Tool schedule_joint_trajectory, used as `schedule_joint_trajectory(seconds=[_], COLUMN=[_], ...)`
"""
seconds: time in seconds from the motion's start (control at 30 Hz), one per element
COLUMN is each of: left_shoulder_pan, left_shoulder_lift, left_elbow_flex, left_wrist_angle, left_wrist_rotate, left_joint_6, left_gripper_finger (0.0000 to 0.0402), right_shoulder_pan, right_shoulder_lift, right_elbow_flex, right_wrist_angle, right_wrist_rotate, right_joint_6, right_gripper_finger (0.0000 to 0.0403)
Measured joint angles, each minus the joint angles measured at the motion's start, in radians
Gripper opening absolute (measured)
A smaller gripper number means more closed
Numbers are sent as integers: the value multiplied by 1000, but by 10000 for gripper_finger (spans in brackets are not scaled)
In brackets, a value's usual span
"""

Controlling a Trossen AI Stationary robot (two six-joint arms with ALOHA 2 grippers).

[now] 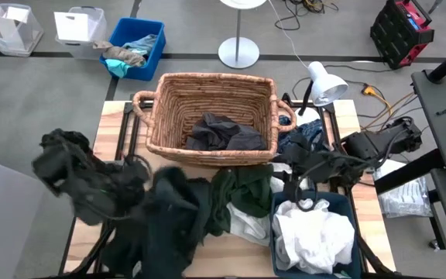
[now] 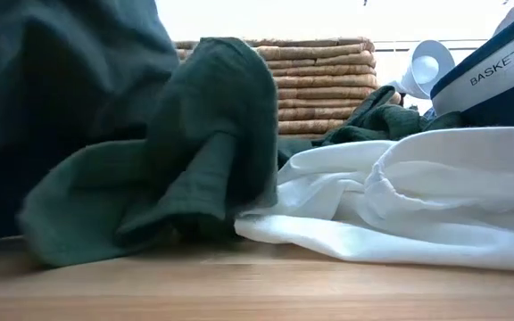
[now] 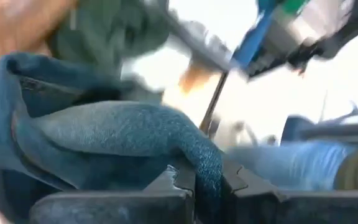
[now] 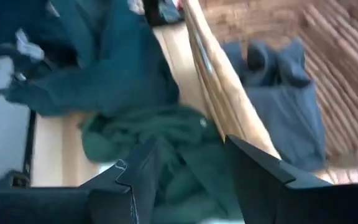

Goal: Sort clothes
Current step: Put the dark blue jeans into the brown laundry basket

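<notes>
My left gripper (image 1: 139,184) is over the table's left half, shut on a dark blue garment (image 1: 169,221) that hangs down to the table; the garment also fills the left of the low view (image 2: 52,89). My right gripper (image 4: 185,163) is open and empty above a dark green garment (image 1: 242,192), just near of the wicker basket (image 1: 211,155). The green garment lies partly on a white garment (image 1: 246,226). A dark grey garment (image 1: 223,133) lies in the basket. White clothes (image 1: 314,240) fill a blue bin (image 1: 347,203) at the near right. My left gripper pinches a bunched fold of the dark blue garment (image 3: 205,163) between its two fingers (image 3: 166,186). The cloth arches up out of the fingers and drapes away from them in several layers. In the high view the rest of it hangs slack, with its lower part on the table.
A navy-blue garment (image 1: 304,138) lies beside the basket's right handle. A white desk lamp (image 1: 325,81) stands at the far right corner. On the floor beyond the table are a blue bin of rags (image 1: 134,48) and clear boxes (image 1: 80,27).
</notes>
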Motion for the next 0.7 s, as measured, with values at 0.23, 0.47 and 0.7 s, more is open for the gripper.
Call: schedule_joint_trajectory(seconds=[0.23, 0.47, 0.7], left_shoulder_pan=[-20, -19, -18], left_shoulder_lift=[-31, -33, -32], left_elbow_flex=[60, 69, 69], left_wrist_angle=[179, 311, 436], left_wrist_rotate=[-235, -300, -358], left_joint_6=[273, 435, 590], left_gripper_finger=[0, 0, 0], right_shoulder_pan=[-41, -51, -84], right_shoulder_lift=[6, 56, 154], right_elbow_flex=[0, 0, 0], right_wrist_angle=[254, 481, 750], right_wrist_rotate=[-15, -45, -132], right_joint_6=[-151, -283, -359], right_gripper_finger=[190, 229, 268])
